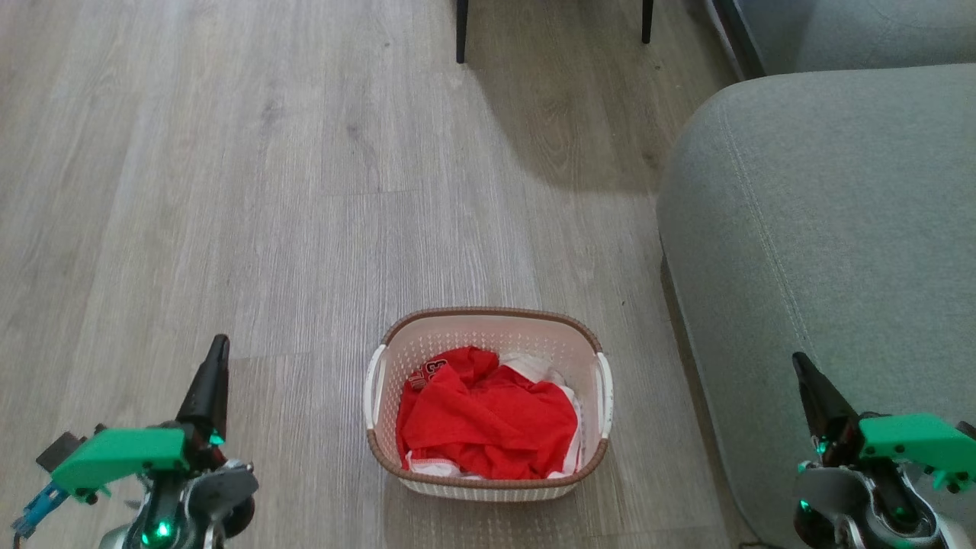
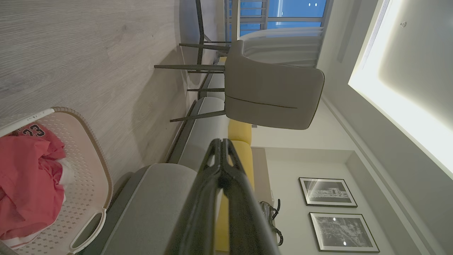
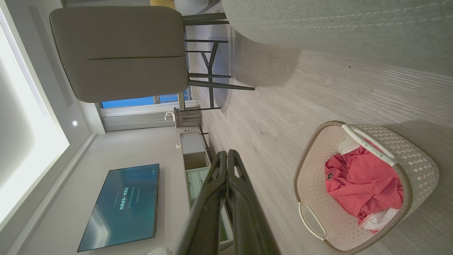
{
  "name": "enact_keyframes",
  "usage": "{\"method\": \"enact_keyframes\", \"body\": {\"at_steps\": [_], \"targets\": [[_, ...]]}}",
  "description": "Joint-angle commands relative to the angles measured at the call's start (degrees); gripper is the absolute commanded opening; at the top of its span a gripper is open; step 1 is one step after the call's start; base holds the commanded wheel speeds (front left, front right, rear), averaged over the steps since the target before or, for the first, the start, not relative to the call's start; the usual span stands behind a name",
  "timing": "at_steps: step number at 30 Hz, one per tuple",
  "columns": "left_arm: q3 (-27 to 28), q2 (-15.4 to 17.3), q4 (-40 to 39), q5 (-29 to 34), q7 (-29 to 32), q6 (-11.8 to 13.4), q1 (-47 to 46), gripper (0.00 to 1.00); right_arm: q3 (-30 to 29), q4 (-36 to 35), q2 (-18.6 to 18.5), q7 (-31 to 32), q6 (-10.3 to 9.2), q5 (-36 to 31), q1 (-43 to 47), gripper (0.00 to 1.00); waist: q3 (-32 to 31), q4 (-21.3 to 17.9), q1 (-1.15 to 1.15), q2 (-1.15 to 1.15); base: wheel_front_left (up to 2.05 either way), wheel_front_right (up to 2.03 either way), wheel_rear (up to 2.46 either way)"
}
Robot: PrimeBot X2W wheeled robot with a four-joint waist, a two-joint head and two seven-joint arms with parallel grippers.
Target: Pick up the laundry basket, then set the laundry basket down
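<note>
Your laundry basket (image 1: 488, 332) stands upright on the floor (image 1: 229, 191), between your 2 hands and well apart from both. Its right side is near the grey sofa (image 1: 823, 229) but not touching it. A red garment (image 1: 488, 415) lies inside over something white.

The left hand (image 1: 216, 366) and the right hand (image 1: 807, 377) are both pinched narrow, fingers together, holding nothing. Each wrist view shows its own fingers pressed tip to tip.

Likely trouble:
- **Fingers too narrow:** as they are, they cannot take the left handle (image 1: 373, 385) or the right handle (image 1: 607, 393), so you would need to spread them first.
- **Basket sliding:** it looks light, and a push from 1 side alone would probably skid it across the smooth floor.
- **Uneven lift:** raising 1 handle before the other could tip it and spill the clothes.
- **Sofa in the way:** your right hand sits over the sofa's edge, so a low sweep inward may snag the cushion.

Room is tight on the sofa side. The floor is open to the left, and ahead as far as the dark chair legs (image 1: 461, 30).
</note>
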Motion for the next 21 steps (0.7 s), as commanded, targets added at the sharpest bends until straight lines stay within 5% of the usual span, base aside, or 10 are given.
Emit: {"method": "enact_keyframes", "body": {"at_steps": [1, 21], "targets": [[1.86, 0.38, -1.71, 0.5, 0.35, -0.38, -2.72, 0.0, 1.06, -2.05, -0.53, 0.41, 0.09, -0.3, -2.76, 0.0, 0.0, 0.0, 0.0, 0.0, 0.0, 0.0, 0.0], [2.07, 0.24, -1.7, 0.67, 0.51, -0.38, -2.73, 0.0, 0.85, -2.04, -0.39, 0.58, 0.09, -0.47, -2.78, 0.0, 0.0, 0.0, 0.0, 0.0, 0.0, 0.0, 0.0]]}}
